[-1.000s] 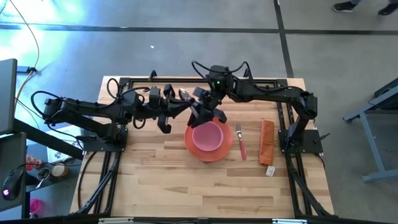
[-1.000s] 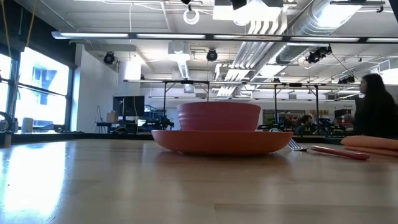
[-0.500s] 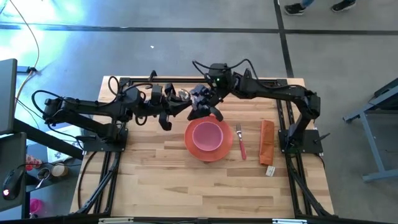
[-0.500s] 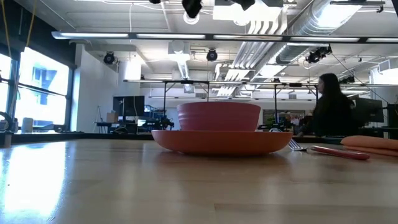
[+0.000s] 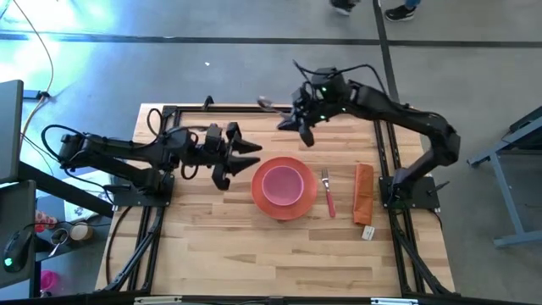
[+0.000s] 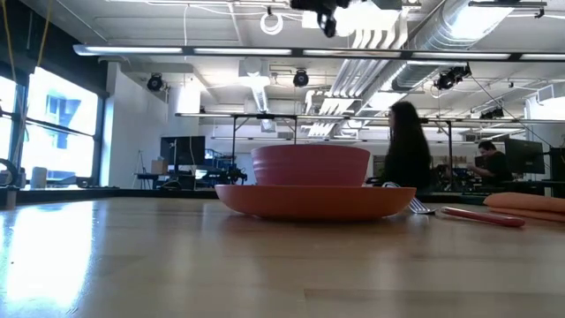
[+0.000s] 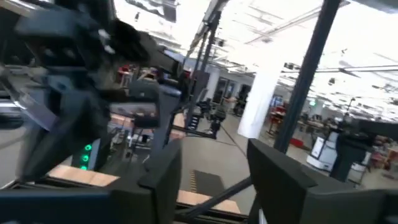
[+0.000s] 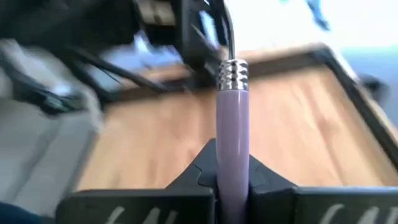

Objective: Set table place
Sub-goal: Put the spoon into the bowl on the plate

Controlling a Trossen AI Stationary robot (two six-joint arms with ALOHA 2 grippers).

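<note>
A pink bowl (image 5: 282, 184) sits in a round orange plate (image 5: 298, 207) on the wooden table (image 5: 237, 246); both also show in the low view, bowl (image 6: 311, 165) and plate (image 6: 313, 201). A pink-handled fork (image 5: 328, 196) lies flat just right of the plate. My right gripper (image 5: 296, 121) is high over the table's far edge, shut on the lilac-handled spoon (image 8: 232, 124), whose metal end (image 5: 264, 103) points toward the table's left. My left gripper (image 5: 240, 161) is open and empty, left of the plate. My right gripper pinches the spoon's lilac handle (image 8: 232, 167) between its two fingers. The handle runs out ahead along the fingers to its metal collar (image 8: 232, 74). The spoon is lifted clear of the table, roughly level, its metal end toward the table's left.
A folded orange cloth strip (image 5: 363, 193) lies right of the fork, with a small tag (image 5: 367, 231) at its near end. Black rails (image 5: 385, 152) frame the table. Bare wood lies near the front edge. A person (image 6: 408, 146) stands in the room beyond.
My right gripper has drawn away from my left gripper, going toward the table's far side with the spoon, which now hangs over the far edge. My left gripper stays left of the plate. A person has walked across the room behind.
</note>
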